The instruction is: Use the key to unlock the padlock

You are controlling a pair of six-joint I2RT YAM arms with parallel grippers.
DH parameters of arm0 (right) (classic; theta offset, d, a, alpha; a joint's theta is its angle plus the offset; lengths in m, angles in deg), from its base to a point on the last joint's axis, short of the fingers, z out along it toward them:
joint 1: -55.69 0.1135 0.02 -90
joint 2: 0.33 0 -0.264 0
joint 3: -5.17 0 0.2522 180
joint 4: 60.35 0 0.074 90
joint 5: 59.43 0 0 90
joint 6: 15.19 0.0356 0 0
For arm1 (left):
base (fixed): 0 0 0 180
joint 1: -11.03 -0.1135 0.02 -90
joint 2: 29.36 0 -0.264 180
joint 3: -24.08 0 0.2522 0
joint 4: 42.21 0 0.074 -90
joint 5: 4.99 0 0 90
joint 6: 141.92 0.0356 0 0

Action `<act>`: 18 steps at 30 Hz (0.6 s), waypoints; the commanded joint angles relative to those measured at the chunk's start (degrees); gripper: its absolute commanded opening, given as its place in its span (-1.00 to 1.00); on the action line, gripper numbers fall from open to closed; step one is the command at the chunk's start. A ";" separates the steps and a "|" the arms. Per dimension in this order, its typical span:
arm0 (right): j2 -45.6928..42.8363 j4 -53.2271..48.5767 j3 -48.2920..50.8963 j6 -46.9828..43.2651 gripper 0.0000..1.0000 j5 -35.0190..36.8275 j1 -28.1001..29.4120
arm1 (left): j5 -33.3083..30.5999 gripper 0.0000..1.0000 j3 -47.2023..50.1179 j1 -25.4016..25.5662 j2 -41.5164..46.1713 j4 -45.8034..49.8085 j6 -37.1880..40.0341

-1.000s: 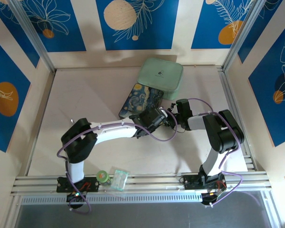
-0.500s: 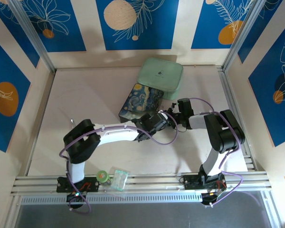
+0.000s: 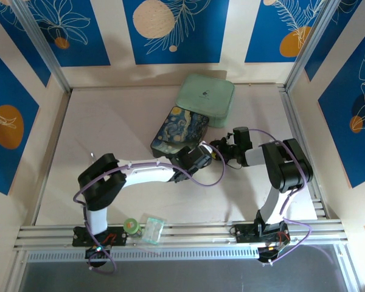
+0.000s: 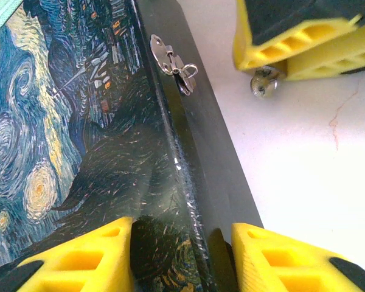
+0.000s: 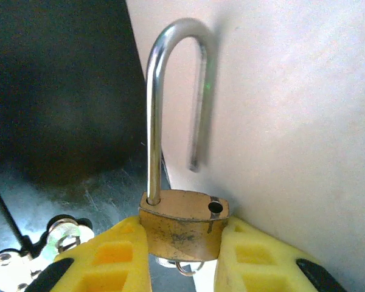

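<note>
Brass padlock clamped in right gripper, shackle popped

Brass body of the padlock [image 5: 184, 225] sits squeezed between the two yellow fingers [image 5: 112, 252] of the right gripper [image 3: 222, 148], which are closed on its sides. The silver shackle [image 5: 155, 109] points up and away from the wrist camera. One leg is seated in the body. The other leg is out, its free end hanging clear above the empty hole on top. A small silvery ring [image 5: 185, 267] pokes out under the body; cannot tell whether it belongs to the key.

In the top view the padlock is at the right gripper's tip, just beside the near right side of the painted box [image 3: 179, 131], low over the pale table [image 3: 109, 134]. Cannot tell whether it touches the table.

The left gripper [image 4: 182, 255] faces the same side of the box. One of its fingers [image 4: 79, 258] is over the painted lid and the other is by the dark side wall, so they stand apart astride the edge. Cannot tell whether they press the box or hang loose. The silver latch [image 4: 173, 61] on the dark wall sits further along, near the right gripper's fingers.

A green case [image 3: 205, 99] lies behind the box, touching its far end.
</note>
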 commanded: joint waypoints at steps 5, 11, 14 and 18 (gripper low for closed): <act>-1.10 -17.75 -4.43 -9.91 -0.82 4.74 0.34 | 4.37 -0.21 4.26 -1.95 -2.09 11.63 -2.84; -2.92 -33.16 -7.64 -19.39 -0.82 9.86 0.68 | 4.83 -0.20 4.17 -2.04 -0.28 10.97 -2.66; -4.12 -33.37 -8.05 -21.54 -0.81 7.49 0.51 | 4.98 -0.20 3.89 -2.04 -0.03 10.35 -2.73; -4.25 -27.79 -8.42 -22.40 -0.81 -1.37 0.55 | 5.49 -0.19 4.03 -2.22 0.05 9.62 -2.66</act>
